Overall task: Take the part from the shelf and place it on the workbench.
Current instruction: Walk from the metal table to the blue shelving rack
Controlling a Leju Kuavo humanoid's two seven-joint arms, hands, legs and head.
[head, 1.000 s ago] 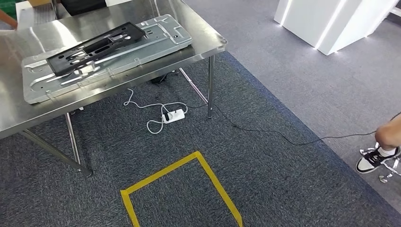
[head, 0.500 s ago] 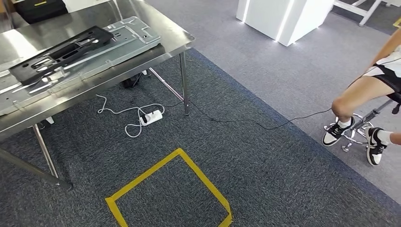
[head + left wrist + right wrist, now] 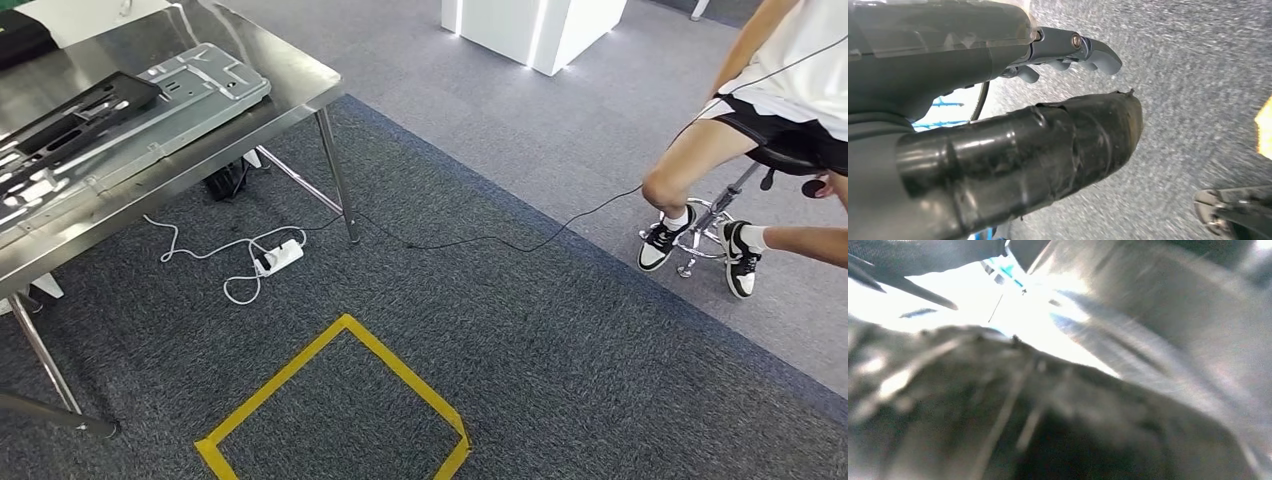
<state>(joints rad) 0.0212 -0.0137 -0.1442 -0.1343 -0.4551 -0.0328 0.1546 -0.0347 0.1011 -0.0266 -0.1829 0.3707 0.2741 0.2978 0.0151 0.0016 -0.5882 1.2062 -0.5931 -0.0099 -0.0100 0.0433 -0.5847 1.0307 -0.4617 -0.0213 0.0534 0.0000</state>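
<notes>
Left hand [image 3: 1013,115]: fingers apart, holding nothing. Right hand — too blurred to tell. Table [image 3: 290,75] alongside — face the shelf squarely before reaching.

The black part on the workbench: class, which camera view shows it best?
The head view: the black part lies on a silver panel on the steel workbench, cropped at the picture's edge. The left wrist view faces carpet; the right wrist view is too blurred to tell.
</notes>
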